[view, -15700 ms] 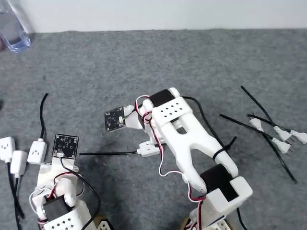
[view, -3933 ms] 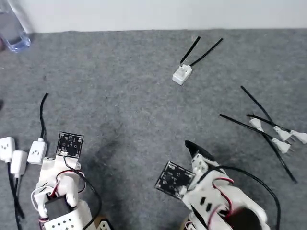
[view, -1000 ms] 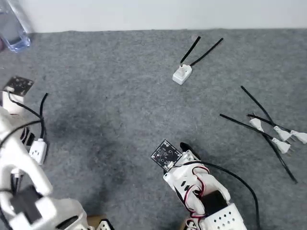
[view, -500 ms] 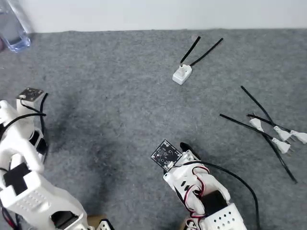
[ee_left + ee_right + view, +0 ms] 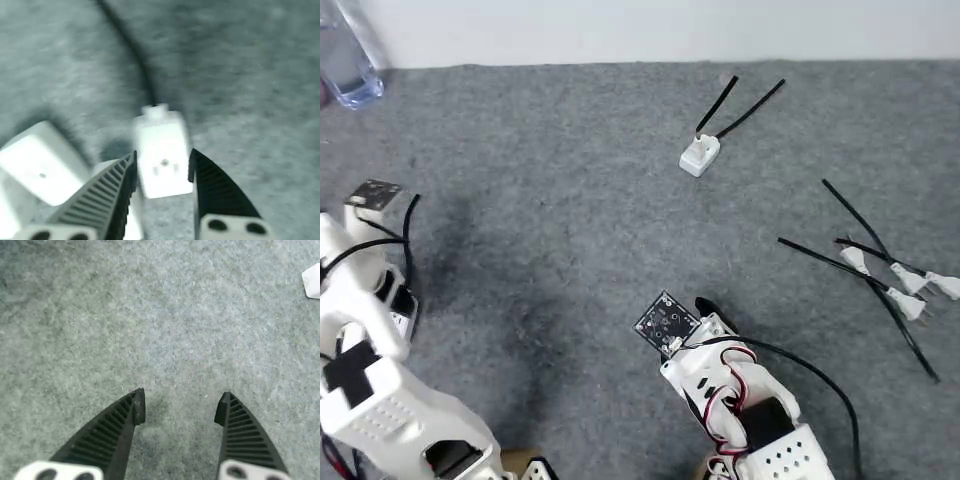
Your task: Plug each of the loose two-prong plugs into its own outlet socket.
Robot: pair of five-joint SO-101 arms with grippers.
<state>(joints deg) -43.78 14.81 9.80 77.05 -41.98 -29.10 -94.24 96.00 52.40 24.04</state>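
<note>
Left wrist: socket btwn jaws (apart)

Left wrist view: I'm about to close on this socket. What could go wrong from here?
1. The jaws of the left gripper stand open either side of the outlet socket, but a second socket lies close beside one jaw. Closing could pinch or shove that one too.
2. The socket's black cord trails off across the carpet. Lifting may drag it and twist the socket in the jaws.
</note>
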